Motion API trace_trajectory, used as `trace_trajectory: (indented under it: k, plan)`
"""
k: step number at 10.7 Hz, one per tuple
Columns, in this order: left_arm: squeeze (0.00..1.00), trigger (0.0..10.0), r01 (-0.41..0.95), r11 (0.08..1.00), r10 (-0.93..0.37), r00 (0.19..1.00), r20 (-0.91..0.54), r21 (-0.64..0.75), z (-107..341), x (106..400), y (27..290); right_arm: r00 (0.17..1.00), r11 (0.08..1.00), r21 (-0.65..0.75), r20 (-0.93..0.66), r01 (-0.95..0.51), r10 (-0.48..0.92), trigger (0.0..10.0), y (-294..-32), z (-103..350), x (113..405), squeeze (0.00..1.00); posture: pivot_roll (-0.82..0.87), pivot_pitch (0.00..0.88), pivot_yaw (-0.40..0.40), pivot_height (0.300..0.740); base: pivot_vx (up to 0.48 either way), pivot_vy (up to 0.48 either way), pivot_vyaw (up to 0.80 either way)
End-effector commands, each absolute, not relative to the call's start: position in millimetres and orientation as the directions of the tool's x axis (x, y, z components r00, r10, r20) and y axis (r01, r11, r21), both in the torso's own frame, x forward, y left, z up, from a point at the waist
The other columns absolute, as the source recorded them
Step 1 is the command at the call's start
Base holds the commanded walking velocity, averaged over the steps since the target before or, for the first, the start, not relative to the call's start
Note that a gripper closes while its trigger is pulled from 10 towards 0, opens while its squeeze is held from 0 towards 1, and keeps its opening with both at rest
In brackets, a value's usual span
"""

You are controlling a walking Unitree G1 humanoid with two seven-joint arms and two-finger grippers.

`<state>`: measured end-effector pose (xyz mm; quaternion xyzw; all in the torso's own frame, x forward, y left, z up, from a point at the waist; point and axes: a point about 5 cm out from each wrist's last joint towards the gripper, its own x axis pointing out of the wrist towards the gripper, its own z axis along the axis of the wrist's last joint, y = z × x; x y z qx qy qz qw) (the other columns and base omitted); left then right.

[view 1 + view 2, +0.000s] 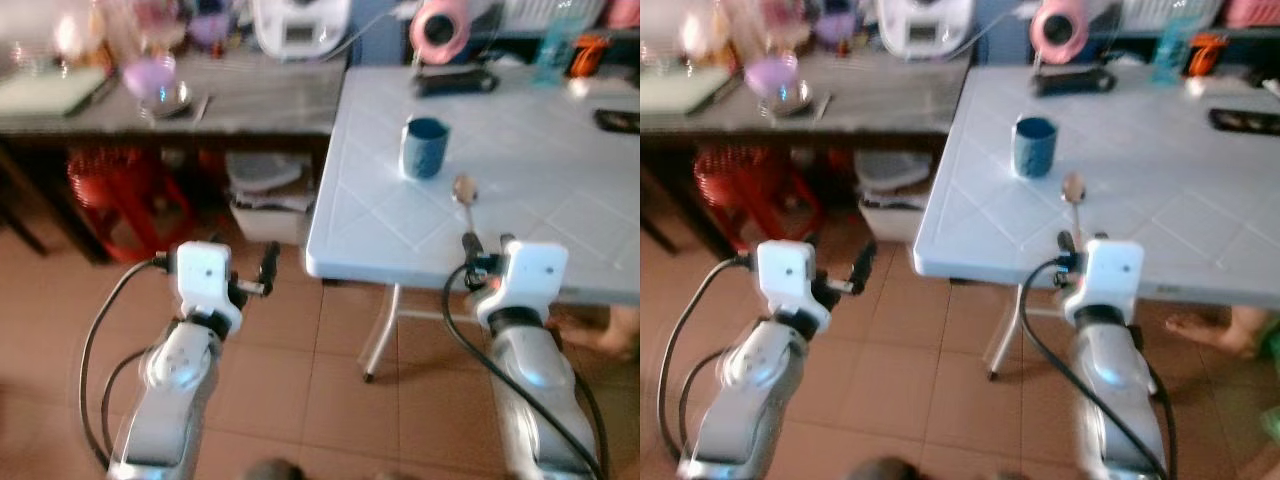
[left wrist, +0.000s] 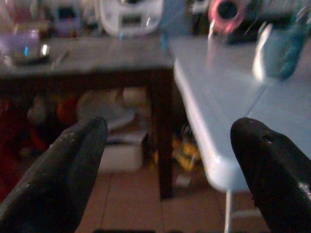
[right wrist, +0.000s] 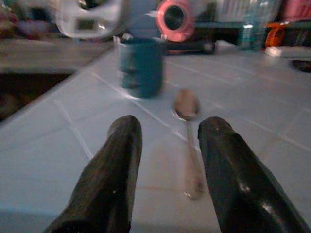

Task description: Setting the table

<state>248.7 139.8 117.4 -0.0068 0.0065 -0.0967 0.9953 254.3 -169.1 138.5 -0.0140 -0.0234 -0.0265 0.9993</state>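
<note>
A dark blue cup (image 1: 425, 148) stands upright on the pale blue table (image 1: 560, 170), towards its left side. A metal spoon (image 1: 465, 190) lies just in front of the cup, its handle pointing to the table's front edge. My right gripper (image 1: 487, 245) is open at that edge. In the right wrist view the spoon (image 3: 187, 109) lies on the table between the two black fingers (image 3: 116, 165), and its handle end is apart from both. My left gripper (image 1: 262, 275) is open with nothing in it, hanging over the floor left of the table.
A dark side table (image 1: 260, 100) adjoins the pale table on the left, carrying a purple bowl (image 1: 150, 75) and a white appliance (image 1: 300, 25). A red stool (image 1: 120, 190) and boxes sit under it. A pink roll (image 1: 440, 30) and a black object (image 1: 455, 82) lie far back. A person's foot (image 1: 615, 335) is on the tiled floor.
</note>
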Motion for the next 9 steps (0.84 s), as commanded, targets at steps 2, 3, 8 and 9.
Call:
trace_trajectory:
  k: [2, 3, 8, 9]
  plan:
    - [0.00, 10.0, 0.208, 0.978, -0.208, 0.978, 0.004, 0.000, 122.7, 250.1, 135.6, 0.997, 0.997, -0.044, 0.051, 0.062, -0.060, 10.0, -173.8, 140.8, 255.4, 0.00, 0.00, 0.069, 0.083, 0.740, 0.150, -0.398, 0.00]
    - [0.00, 10.0, 0.212, 0.977, -0.212, 0.977, 0.003, -0.002, 122.7, 249.8, 135.3, 0.997, 0.997, -0.044, 0.053, 0.062, -0.060, 10.0, -174.0, 141.0, 255.7, 0.00, 0.00, 0.072, 0.084, 0.740, 0.300, -0.371, 0.00]
    - [0.00, 10.0, 0.194, 0.980, -0.195, 0.981, -0.026, -0.039, 118.4, 248.3, 137.2, 0.996, 0.998, -0.029, 0.070, 0.055, -0.053, 10.0, -171.4, 146.9, 266.7, 0.00, 0.01, 0.079, 0.083, 0.740, 0.384, -0.008, 0.00]
    - [0.00, 10.0, 0.184, 0.982, -0.185, 0.982, -0.024, -0.032, 118.4, 247.3, 139.6, 0.996, 0.998, -0.029, 0.067, 0.053, -0.051, 10.0, -171.6, 145.8, 267.1, 0.00, 0.01, 0.080, 0.082, 0.740, 0.000, 0.000, 0.00]
